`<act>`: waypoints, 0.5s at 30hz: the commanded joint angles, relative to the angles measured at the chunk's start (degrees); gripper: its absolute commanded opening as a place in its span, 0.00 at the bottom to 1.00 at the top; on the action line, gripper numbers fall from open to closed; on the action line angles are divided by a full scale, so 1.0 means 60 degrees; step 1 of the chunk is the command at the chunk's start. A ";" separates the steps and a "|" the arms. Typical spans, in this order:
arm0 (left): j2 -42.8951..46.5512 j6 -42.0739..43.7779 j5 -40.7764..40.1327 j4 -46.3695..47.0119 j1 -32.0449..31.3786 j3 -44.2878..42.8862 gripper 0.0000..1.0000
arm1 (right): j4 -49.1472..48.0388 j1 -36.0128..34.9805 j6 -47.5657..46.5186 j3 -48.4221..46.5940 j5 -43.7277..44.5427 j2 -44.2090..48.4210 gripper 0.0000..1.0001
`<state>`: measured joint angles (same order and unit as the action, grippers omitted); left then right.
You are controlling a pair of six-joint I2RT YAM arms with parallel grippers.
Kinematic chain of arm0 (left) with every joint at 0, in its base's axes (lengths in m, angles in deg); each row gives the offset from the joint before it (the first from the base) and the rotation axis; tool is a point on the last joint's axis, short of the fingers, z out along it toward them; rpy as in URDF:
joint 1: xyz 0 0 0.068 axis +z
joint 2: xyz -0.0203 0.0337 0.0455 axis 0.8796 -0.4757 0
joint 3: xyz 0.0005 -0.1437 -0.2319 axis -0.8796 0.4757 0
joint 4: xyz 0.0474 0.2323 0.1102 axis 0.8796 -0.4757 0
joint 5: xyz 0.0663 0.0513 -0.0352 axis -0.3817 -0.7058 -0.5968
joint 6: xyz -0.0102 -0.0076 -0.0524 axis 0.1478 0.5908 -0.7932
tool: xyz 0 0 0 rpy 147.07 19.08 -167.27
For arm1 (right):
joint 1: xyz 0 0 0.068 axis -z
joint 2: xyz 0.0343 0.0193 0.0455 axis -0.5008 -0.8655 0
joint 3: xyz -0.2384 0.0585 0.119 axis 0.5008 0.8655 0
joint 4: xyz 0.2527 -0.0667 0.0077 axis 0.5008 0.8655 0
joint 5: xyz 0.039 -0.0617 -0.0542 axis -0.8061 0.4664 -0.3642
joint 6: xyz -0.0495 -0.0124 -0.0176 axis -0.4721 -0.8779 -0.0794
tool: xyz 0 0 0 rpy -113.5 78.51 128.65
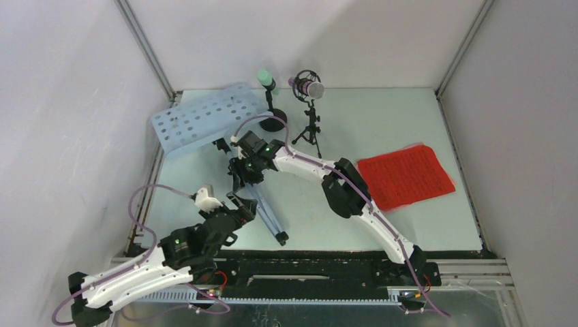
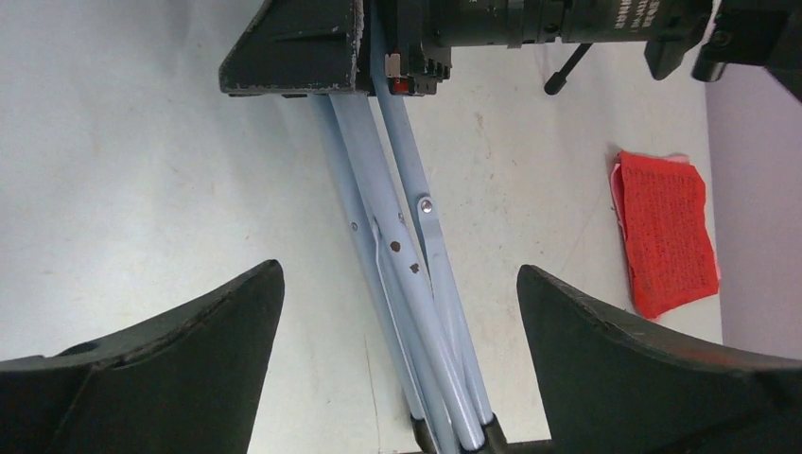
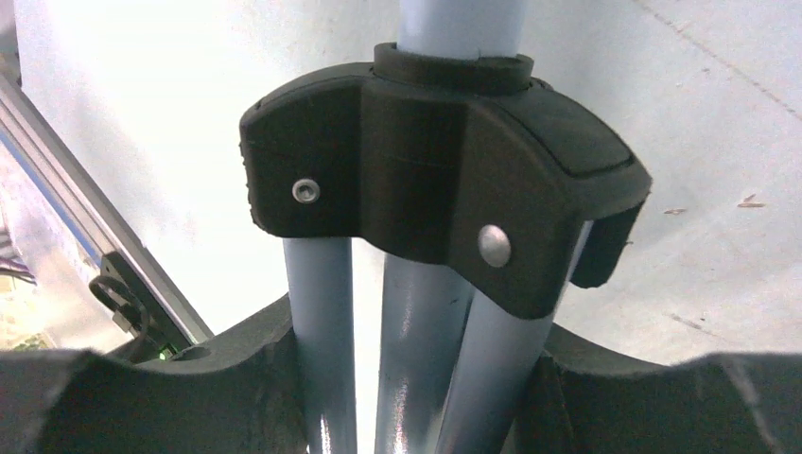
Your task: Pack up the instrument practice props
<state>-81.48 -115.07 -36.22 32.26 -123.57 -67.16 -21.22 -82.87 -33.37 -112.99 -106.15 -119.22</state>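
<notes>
We find the blue-grey tripod stretched out over the tabletop left of centre, its legs folded together into one bundle. The right gripper is clamped around that bundle just beside the black collar. We judge this keeps the stand steady and the legs gathered for packing. The left gripper straddles the legs nearer their feet, jaws spread wide with bare tabletop showing on both sides, so it grips nothing. The long axis runs diagonally. The feet point to the near edge, slightly right, and the head end points far left, where the pale blue perforated music desk sits tilted by the wall. The red cloth lies well apart on the right.
</notes>
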 commanded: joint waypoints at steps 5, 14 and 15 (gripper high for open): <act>0.0518 0.1153 -0.0583 -0.2654 -0.0014 -0.2671 1.00 | -0.2490 0.0090 0.0615 -0.0560 0.2451 -0.0115 0.03; 0.0568 0.3060 -0.0882 -0.3509 -0.0014 -0.5707 1.00 | -0.3601 0.0078 0.2664 -0.1939 0.3376 -0.0961 0.20; 0.0590 0.3124 -0.0897 -0.3536 -0.0020 -0.5791 1.00 | -0.3815 0.0055 0.2754 -0.2076 0.3265 -0.1079 0.24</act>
<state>-77.78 -101.81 -38.87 14.99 -123.57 -97.76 -27.95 -83.22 -18.84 -118.90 -96.22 -123.59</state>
